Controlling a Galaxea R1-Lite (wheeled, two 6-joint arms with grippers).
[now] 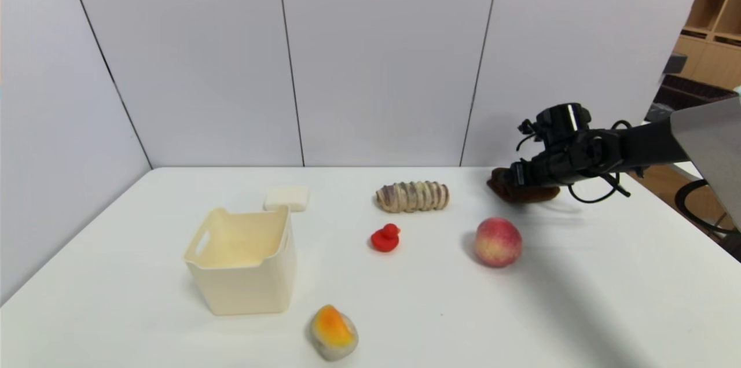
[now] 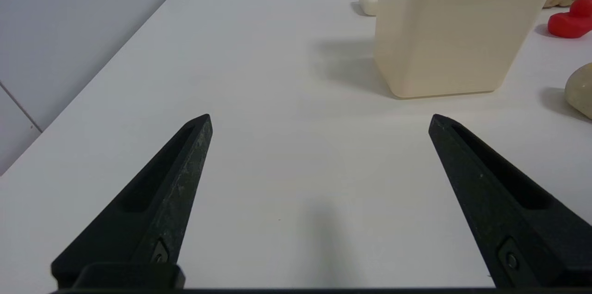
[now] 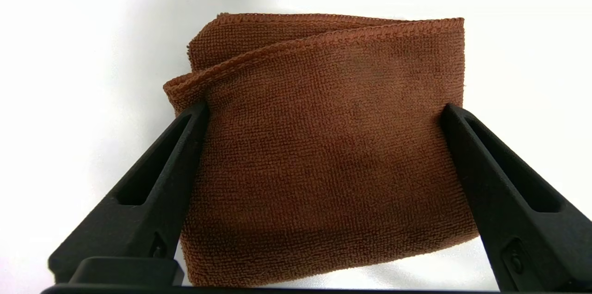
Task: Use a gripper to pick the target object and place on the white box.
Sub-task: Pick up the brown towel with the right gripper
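Note:
The target object, a folded dark brown terry towel (image 1: pixel 527 193) (image 3: pixel 323 146), lies flat on the table at the far right. My right gripper (image 1: pixel 509 177) (image 3: pixel 323 111) is low over it and open. One black finger (image 3: pixel 185 146) stands at each side edge of the towel, with the cloth spanning the gap between them. The white box (image 1: pixel 243 278) (image 2: pixel 444 44), a cream bin with slot handles, stands empty at the left of the table. My left gripper (image 2: pixel 320 118) hovers open over bare table near the box, with nothing between its fingers; it is outside the head view.
A tan ridged bread roll (image 1: pixel 413 196), a red duck (image 1: pixel 386 238) and a peach (image 1: pixel 498 242) lie between towel and box. A small white block (image 1: pixel 286 198) sits behind the box. An orange-and-grey lump (image 1: pixel 333 333) lies in front of it. Grey wall panels close off the back.

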